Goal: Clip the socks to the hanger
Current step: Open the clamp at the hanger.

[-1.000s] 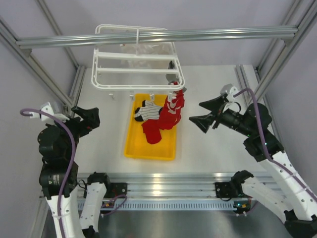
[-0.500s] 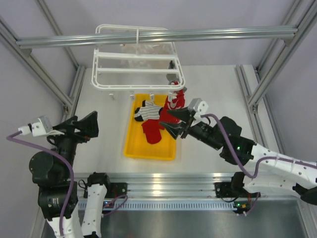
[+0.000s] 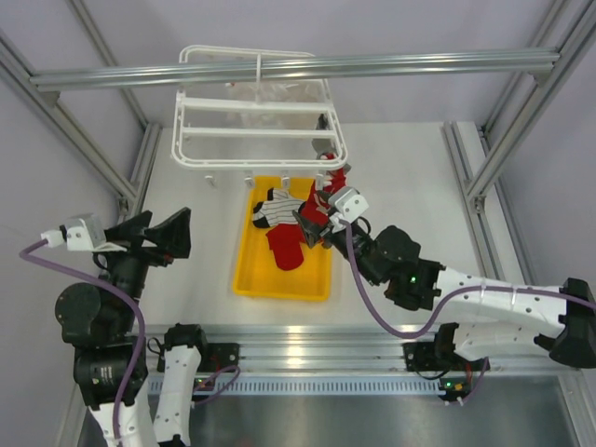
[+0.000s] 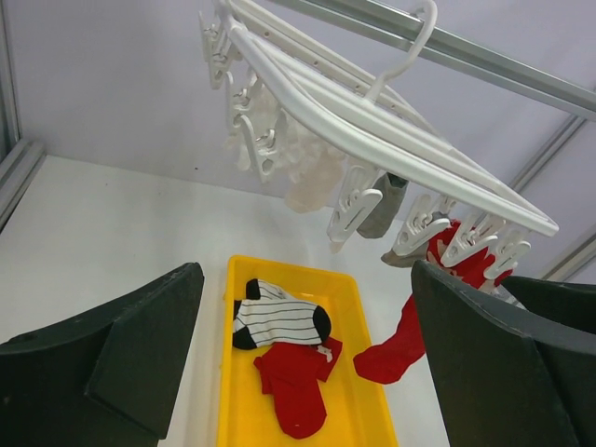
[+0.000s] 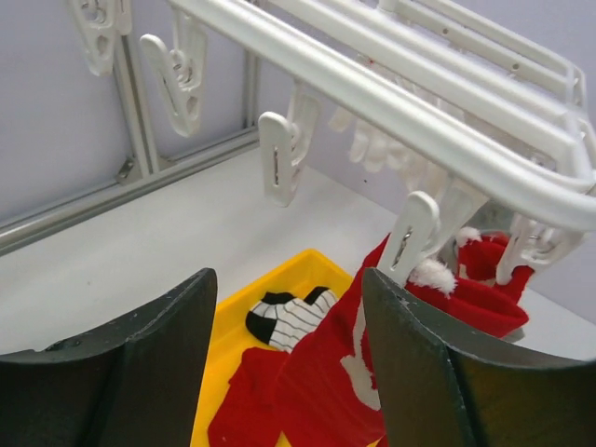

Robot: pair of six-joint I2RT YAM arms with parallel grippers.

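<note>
Surface (image 3: 400, 177): a white top that carried a yellow tray in the middle, with an arm at each near corner.
Hanger (image 3: 261, 105): a large white plastic frame with cross bars. It hung by its hook from a grey beam above the far half of the surface. It looked light and free to swing, so a push on a clip would likely rock it.
Tray (image 3: 244, 270): it lay below the hanger's near edge and held the loose socks.
Left tool (image 3: 158, 231): released, with its jaws spread wide and nothing between them. It hung well to the left of the tray and faced it.
Right tool (image 3: 315, 223): part open and closing, with the hanging red sock between its jaws. It hung over the tray's right side.
Hanging red sock (image 5: 466, 298): it was pinned at the hanger's near right corner and drooped toward the tray.
Loose red sock (image 3: 287, 247): it lay flat in the middle of the tray.
Striped sock (image 3: 275, 209): it lay crumpled at the tray's far end, touching the loose red one.
Handling: the socks looked soft, limp and very light. They would fold and sag rather than hold a shape, and could snag on each other when lifted.
Where to hold: a pinch at the cuff edge seemed best, leaving a free margin to feed into a clip.
Clips (image 5: 279, 158): small white pegs that dangled under the frame. Several near ones hung empty.
</note>
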